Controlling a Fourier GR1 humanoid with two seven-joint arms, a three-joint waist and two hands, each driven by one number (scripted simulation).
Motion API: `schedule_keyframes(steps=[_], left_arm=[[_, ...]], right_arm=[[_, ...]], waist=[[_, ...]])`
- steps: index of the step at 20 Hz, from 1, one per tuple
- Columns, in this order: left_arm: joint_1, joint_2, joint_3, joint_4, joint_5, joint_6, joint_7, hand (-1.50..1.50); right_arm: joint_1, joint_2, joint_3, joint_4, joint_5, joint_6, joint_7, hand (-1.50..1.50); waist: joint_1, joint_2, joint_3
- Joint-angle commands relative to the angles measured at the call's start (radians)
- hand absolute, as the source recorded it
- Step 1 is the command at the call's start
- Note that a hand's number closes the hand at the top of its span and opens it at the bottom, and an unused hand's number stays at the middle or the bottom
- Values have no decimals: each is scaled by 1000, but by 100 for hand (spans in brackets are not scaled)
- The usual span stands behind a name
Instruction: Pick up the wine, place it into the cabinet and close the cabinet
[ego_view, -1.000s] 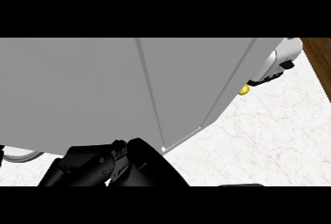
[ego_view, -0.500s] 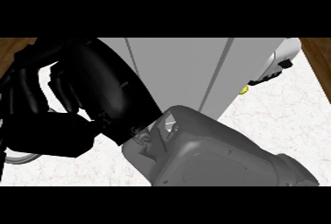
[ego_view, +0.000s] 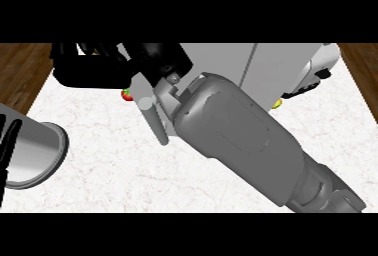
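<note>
Right hand (ego_view: 111, 62): black, at the view's top left on a grey forearm (ego_view: 244, 135) crossing the tabletop (ego_view: 111, 175); whether its fingers are open or closed cannot be told.
Cabinet (ego_view: 244, 60): grey, just right of the fingers.
Wine: not visible.
Pot (ego_view: 33, 155): metal, below-left of the fingers.

One head view, looking steeply down.
I see the surface (ego_view: 111, 175) from close above, my right forearm (ego_view: 244, 140) filling the middle.
</note>
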Motion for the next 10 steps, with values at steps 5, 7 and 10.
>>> schedule_keyframes(steps=[5, 7, 10], left_arm=[[-33, -13, -4, -15, -22, 12, 49, -150], [-43, 0, 35, -9, 16, -7, 55, -150], [-55, -4, 23, 7, -9, -4, 50, -150]], right_arm=[[-1, -42, -90, 185, 8, 85, -121, 150], [23, -98, -92, 220, 28, 123, -185, 150], [8, -83, -80, 270, 64, 93, -204, 150]], waist=[[-8, 16, 2], [0, 21, 2], [5, 24, 1]])
